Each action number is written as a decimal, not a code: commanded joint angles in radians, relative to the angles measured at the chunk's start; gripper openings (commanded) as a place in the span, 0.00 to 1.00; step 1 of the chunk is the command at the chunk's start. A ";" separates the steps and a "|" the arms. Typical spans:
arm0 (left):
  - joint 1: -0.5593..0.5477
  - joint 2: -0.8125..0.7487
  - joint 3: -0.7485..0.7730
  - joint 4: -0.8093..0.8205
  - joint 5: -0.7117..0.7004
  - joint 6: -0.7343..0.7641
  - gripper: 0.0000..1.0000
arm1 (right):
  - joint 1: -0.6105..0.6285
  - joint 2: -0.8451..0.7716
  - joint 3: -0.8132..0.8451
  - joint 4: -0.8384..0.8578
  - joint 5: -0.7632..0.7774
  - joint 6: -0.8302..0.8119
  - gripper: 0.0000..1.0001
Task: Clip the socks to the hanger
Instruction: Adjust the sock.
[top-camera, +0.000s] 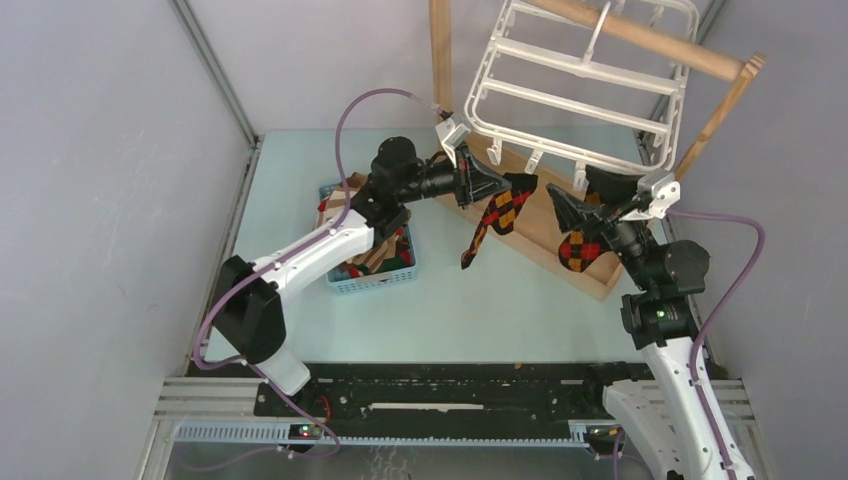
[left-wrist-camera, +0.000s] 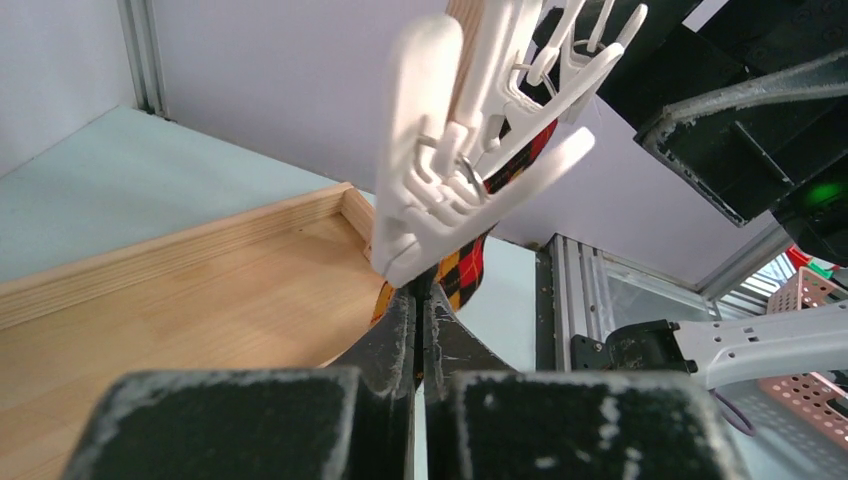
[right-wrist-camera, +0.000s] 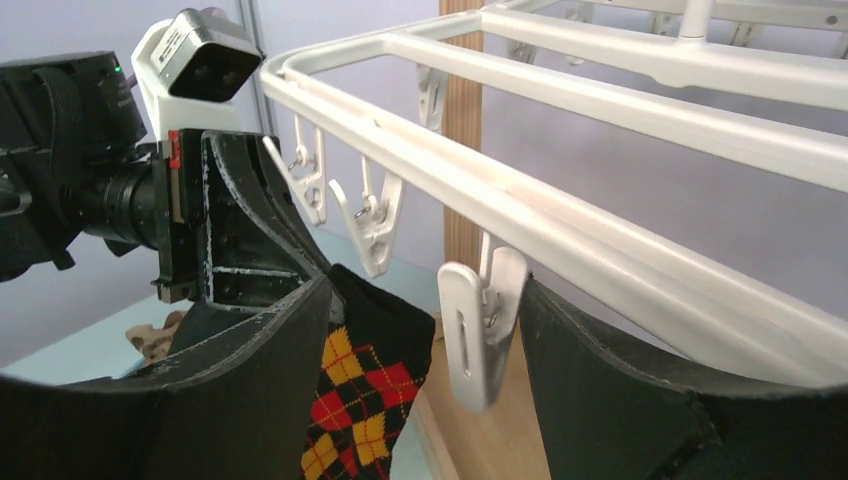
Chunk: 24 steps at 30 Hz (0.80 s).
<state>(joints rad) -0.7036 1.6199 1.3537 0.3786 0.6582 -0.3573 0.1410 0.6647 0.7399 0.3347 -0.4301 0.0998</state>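
Note:
The white hanger hangs from the wooden rail, with a row of clips along its near bar. My left gripper is shut on the top edge of a black argyle sock, which dangles below it. In the left wrist view the shut fingertips sit just under a white clip. My right gripper is open; in its wrist view the fingers stand on either side of a clip, beside the held sock. A second argyle sock hangs under the right gripper, its top hidden.
A blue basket holding more socks sits on the table left of centre, under the left arm. The tan wooden stand's base lies below the hanger, and its round rail and posts rise at the back.

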 joint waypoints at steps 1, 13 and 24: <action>-0.011 -0.046 0.005 0.020 -0.008 0.028 0.00 | 0.008 0.017 -0.007 0.108 0.035 0.058 0.77; -0.027 -0.038 0.039 -0.014 -0.016 0.046 0.00 | -0.004 0.031 -0.017 0.132 0.055 0.099 0.78; -0.033 -0.027 0.065 -0.011 -0.012 0.041 0.00 | -0.188 -0.005 -0.017 0.075 -0.146 0.159 0.83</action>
<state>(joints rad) -0.7322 1.6199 1.3560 0.3408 0.6537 -0.3317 0.0120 0.6804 0.7250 0.4149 -0.4580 0.2253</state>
